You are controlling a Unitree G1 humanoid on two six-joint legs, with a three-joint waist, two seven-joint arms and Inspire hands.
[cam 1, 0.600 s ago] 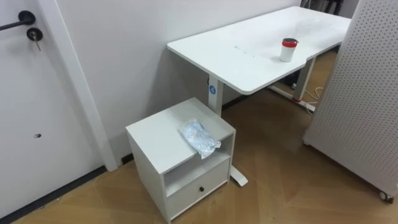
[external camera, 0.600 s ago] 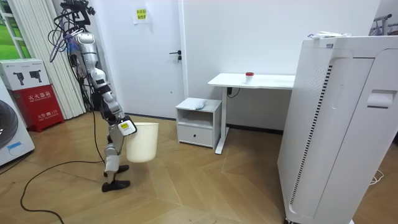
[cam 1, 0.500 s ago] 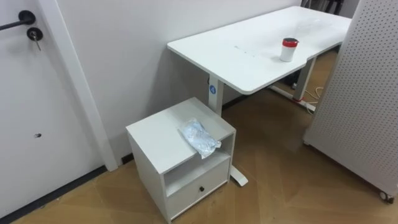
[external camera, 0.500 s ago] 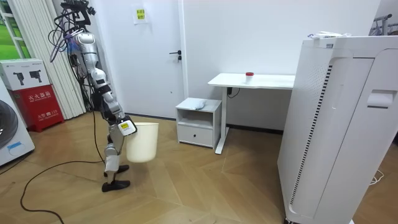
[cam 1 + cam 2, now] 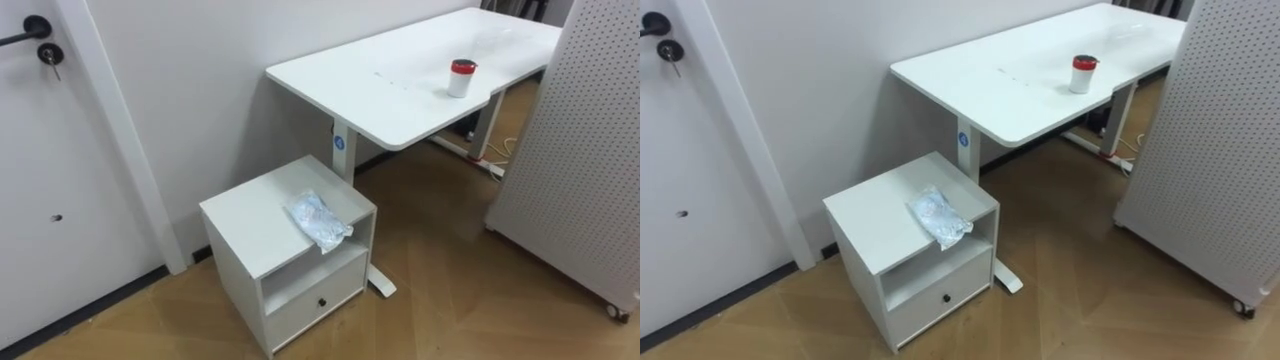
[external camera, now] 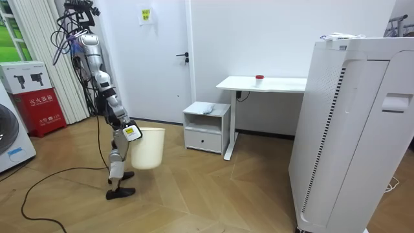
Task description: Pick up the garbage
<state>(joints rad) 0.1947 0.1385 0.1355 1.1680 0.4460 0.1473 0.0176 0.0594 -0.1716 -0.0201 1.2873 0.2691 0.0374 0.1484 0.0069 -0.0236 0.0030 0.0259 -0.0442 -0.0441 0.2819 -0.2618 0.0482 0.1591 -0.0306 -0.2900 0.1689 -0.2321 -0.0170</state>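
Not in reach yet. The crumpled plastic bag (image 5: 320,222) sits on top of the white cabinet (image 5: 250,215), at its front edge and well ahead of the right hand (image 6: 127,131). That hand is down at the rim of the cream bin (image 6: 149,152), and it's gripping the rim. I'd walk right up first, then pinch the bag from above, since it looks light and likely to slide.

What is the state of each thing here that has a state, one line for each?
plastic bag: crumpled, lying on the cabinet top, at its front edge.
drawer: shut.
red-lidded cup: upright on the desk, lid on.
door: shut.
white bin: upright, carried off the floor by the robot.
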